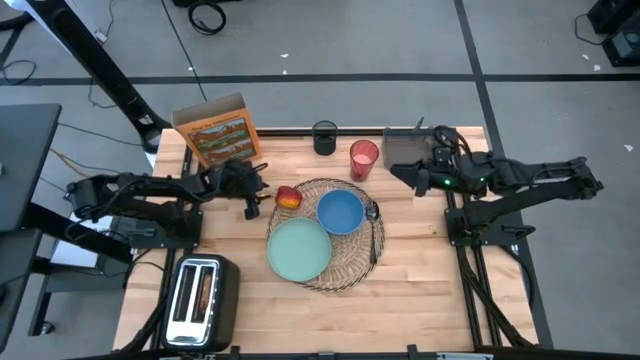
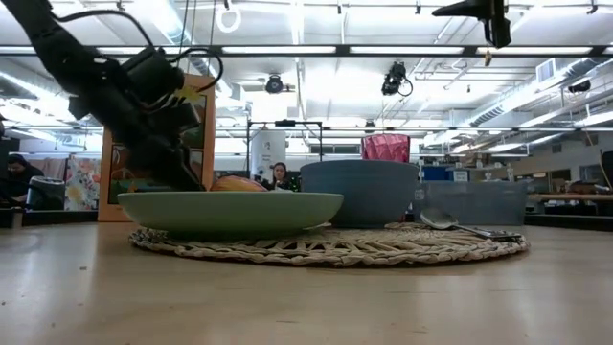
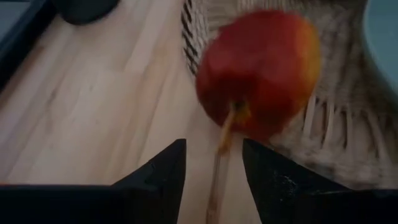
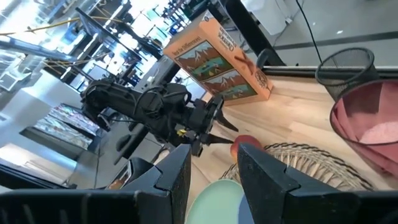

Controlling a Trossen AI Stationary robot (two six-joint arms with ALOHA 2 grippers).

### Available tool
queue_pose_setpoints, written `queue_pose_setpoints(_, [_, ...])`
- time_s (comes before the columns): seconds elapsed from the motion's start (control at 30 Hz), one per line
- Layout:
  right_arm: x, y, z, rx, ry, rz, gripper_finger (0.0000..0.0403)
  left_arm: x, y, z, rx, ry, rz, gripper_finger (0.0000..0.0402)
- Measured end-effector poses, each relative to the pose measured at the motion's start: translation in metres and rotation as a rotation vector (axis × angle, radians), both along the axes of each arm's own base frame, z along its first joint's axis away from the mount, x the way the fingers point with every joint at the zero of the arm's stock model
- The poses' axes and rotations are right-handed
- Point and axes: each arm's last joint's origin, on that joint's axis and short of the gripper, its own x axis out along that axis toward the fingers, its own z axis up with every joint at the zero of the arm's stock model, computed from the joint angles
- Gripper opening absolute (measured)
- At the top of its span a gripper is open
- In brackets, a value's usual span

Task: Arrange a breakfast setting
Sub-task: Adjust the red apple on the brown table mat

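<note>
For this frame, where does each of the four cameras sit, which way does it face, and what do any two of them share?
High view: above the table, looking straight down; both arms show, left tool beside the red apple, right tool near the grey tray.
Low view: at table-top height, looking level across the wicker placemat into the room; both dark arms show.
Left wrist view: on the left arm, facing the apple past its open fingers.
Right wrist view: on the right arm, facing the cereal box and the left arm.
Shared: all four show the apple.
</note>
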Motion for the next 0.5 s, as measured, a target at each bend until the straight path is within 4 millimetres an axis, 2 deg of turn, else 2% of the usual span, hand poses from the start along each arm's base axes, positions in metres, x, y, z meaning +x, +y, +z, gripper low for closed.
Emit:
queue_pose_setpoints(0.2, [0.008,0.001,-0.003,0.004,0.009,-0.001,0.0140,-0.004,-0.002,-0.006,0.078,-0.009,-0.076,0.0135])
queue_pose_setpoints(0.5, [0.012,0.001,-0.005,-0.011,0.027,-0.001,0.0140,0.002,0.000,-0.018,0.103,0.010,-0.107,0.0123])
